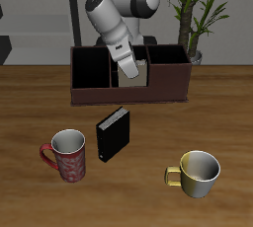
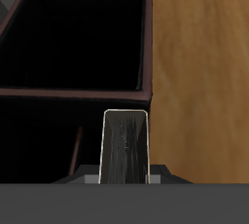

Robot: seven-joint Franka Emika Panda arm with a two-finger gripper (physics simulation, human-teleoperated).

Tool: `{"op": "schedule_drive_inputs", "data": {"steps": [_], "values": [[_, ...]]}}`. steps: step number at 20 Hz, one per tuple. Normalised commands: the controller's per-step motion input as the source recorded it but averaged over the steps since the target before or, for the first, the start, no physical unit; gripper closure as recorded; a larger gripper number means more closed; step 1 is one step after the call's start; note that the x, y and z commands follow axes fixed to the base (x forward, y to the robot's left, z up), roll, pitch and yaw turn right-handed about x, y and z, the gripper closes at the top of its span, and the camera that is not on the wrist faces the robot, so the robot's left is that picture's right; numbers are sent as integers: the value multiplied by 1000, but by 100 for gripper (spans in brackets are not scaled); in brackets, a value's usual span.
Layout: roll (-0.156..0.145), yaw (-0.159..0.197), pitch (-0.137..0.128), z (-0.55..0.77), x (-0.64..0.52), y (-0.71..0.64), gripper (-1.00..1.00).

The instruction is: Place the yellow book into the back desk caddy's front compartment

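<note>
The yellow book [image 1: 137, 71] is sitting upright in the claw [image 1: 130, 73], gripped and partly inside the middle of the back desk caddy [image 1: 168, 83]; a black book [image 1: 112, 134] and two mugs are standing on the counter [image 1: 30, 103] nearer the front

The table holds 1 desk caddy [image 1: 163, 81], 2 books, the yellow book [image 1: 138, 73] and a black book [image 1: 112, 134], and 2 mugs: red [image 1: 68, 156], yellow [image 1: 198, 173].

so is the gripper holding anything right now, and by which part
Yes: the gripper holds the yellow book by one short end, upright and partly inside the back desk caddy.
</note>
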Motion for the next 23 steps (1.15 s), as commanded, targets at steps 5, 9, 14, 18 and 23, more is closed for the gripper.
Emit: {"op": "schedule_drive_inputs", "data": {"steps": [5,9,14,18,23], "values": [[13,-16,25,-118,-86,92,100],[18,-43,49,-251,-111,159,100],[-15,-48,41,-208,-100,78,100],[-24,-19,40,-116,-48,-15,100],[-42,-74,18,6,-57,-97,-100]]}}
